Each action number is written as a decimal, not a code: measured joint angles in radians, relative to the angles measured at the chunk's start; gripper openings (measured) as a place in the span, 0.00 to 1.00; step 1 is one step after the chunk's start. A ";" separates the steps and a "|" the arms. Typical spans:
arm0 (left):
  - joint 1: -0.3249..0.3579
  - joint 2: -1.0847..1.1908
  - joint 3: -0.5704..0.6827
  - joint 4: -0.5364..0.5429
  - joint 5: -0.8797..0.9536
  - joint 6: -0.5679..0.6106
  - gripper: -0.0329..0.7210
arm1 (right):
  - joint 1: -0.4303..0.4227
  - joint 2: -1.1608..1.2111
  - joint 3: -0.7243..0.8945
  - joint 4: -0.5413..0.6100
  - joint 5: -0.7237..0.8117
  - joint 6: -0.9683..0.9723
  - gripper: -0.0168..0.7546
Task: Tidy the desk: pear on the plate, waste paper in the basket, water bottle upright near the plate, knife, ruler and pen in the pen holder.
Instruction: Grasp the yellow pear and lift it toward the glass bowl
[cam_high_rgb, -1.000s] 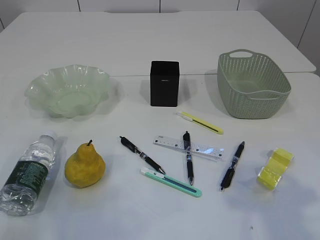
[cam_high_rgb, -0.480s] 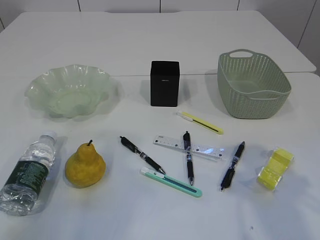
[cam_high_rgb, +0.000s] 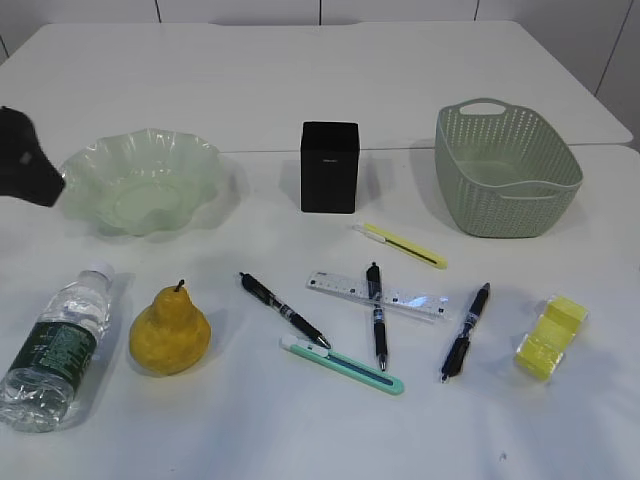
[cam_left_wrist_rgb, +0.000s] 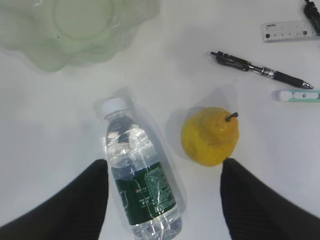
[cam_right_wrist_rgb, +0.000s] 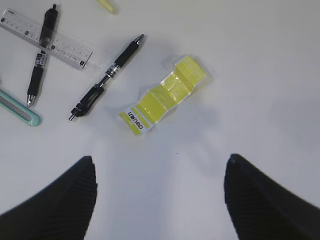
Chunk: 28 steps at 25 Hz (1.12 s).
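In the exterior view a dark part of the left arm (cam_high_rgb: 25, 158) has come in at the left edge, partly in front of the plate's rim, where a moment ago there was only table; nothing on the table has shifted. Counted here: one plate (cam_high_rgb: 140, 182) at upper left, one black pen holder (cam_high_rgb: 329, 167) at upper centre, one basket (cam_high_rgb: 505, 168) at upper right, one water bottle (cam_high_rgb: 57, 347) lying on its side at lower left, one pear (cam_high_rgb: 170, 330) just right of it, three pens (cam_high_rgb: 284, 310) across the middle, one of them lying over the single ruler (cam_high_rgb: 378, 294), two utility knives, a yellow knife (cam_high_rgb: 402, 245) and a teal knife (cam_high_rgb: 342, 364), and one waste paper (cam_high_rgb: 549, 336) at lower right. In the left wrist view the left gripper (cam_left_wrist_rgb: 165, 200) shows two dark fingers (cam_left_wrist_rgb: 75, 205) spread wide at the bottom of the frame, holding nothing and touching nothing; the bottle's label end lies between them, with the pear beside the right finger and the plate at upper left. In the right wrist view the right gripper (cam_right_wrist_rgb: 160, 200) also stands wide apart and empty, with bare table between its fingers; the waste paper lies at centre frame above them, and two pens, the ruler and the teal knife's end sit at upper left.
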 joint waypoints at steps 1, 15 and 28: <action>-0.011 0.026 -0.015 0.000 0.000 0.000 0.70 | 0.000 0.004 0.000 0.000 0.000 0.000 0.78; -0.135 0.276 -0.143 0.075 0.018 0.010 0.70 | 0.000 0.061 -0.001 0.000 0.016 -0.024 0.78; -0.172 0.472 -0.249 0.042 0.175 0.010 0.72 | 0.000 0.102 -0.004 0.000 0.013 -0.027 0.78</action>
